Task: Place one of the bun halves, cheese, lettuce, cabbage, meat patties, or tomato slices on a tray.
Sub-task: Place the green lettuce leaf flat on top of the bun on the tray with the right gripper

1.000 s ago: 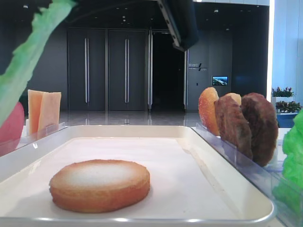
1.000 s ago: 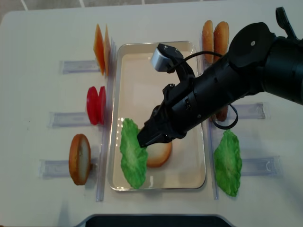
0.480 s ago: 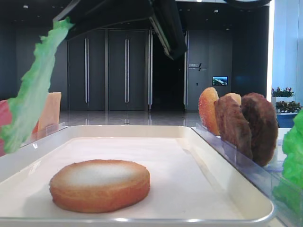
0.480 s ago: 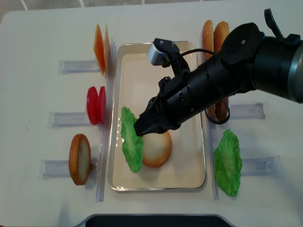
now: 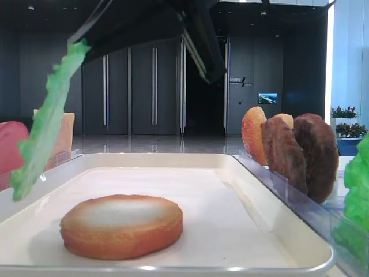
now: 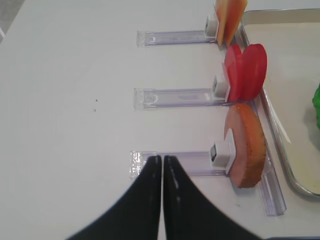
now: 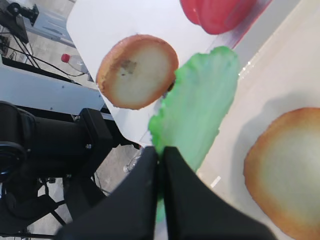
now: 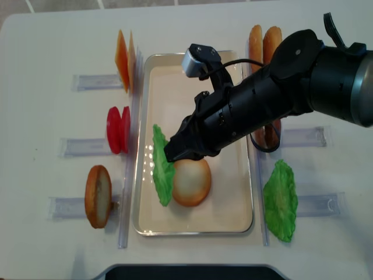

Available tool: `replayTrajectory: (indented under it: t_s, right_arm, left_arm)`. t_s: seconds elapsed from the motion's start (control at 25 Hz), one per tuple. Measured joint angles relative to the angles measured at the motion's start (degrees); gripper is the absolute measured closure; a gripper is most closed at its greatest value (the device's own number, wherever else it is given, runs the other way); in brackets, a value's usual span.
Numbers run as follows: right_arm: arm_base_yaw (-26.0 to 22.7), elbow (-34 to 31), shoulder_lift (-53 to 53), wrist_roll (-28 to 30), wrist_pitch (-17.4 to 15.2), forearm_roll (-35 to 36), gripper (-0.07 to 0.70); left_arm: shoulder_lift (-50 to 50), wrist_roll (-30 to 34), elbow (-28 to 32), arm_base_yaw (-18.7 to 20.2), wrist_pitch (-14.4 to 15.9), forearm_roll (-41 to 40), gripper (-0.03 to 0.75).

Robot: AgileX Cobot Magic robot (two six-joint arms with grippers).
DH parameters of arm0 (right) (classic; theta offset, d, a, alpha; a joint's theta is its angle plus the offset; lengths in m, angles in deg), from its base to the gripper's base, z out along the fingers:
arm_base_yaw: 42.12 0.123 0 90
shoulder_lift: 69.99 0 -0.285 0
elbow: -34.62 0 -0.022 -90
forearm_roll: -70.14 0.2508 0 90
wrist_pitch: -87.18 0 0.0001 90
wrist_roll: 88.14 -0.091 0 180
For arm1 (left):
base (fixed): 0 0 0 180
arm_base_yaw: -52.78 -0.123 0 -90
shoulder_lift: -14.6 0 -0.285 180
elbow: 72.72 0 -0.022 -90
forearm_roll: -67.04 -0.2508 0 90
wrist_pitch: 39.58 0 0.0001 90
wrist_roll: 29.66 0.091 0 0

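Since the earlier frame, the lettuce (image 8: 162,166) has swung upright over the tray (image 8: 240,224), at 9 o'clock of the placed bun half (image 8: 192,181). Right gripper (image 7: 161,159) pinches it; release remains. Left gripper (image 6: 162,159) pressed together, idle.

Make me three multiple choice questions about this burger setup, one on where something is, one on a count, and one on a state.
1. Where does the bun half in the tray lie?
A. flat on its floor
B. propped on its rim
C. under a patty

2. How many tomato slices stand in their holder?
A. one
B. two
C. four

3. What is the right tool doing?
A. open, empty
B. shut on the lettuce
C. shut on cheese

Answers: 1 A, the low side view shows it flat. 2 B, two red discs. 3 B, the leaf hangs from its closed tips.
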Motion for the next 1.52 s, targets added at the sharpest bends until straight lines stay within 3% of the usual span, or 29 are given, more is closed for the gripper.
replayTrajectory:
  t_s: [0.44, 0.84, 1.04, 1.12, 1.4, 1.52]
  right_arm:
    - [-2.16, 0.0, -3.27, 0.11, -0.12, -1.47, 0.603]
    - [-3.9, 0.0, -3.27, -8.77, -0.59, -13.04, 0.603]
    - [-4.36, 0.0, -3.27, -9.65, -0.59, -14.86, 0.594]
    - [-4.39, 0.0, -3.27, -9.92, -0.04, -15.36, 0.545]
    - [-4.42, 0.0, -3.27, -10.57, 1.24, -18.24, 0.184]
    - [-4.42, 0.0, -2.56, -11.37, 1.43, -21.01, 0.114]
  left_arm:
    - [0.0, 0.0, 0.0, 0.0, 0.0, 0.0, 0.722]
    - [0.0, 0.0, 0.0, 0.0, 0.0, 0.0, 0.722]
    - [0.0, 0.0, 0.0, 0.0, 0.0, 0.0, 0.722]
    - [0.0, 0.0, 0.0, 0.0, 0.0, 0.0, 0.722]
    - [0.0, 0.0, 0.0, 0.0, 0.0, 0.0, 0.722]
    - [0.0, 0.0, 0.0, 0.0, 0.0, 0.0, 0.722]
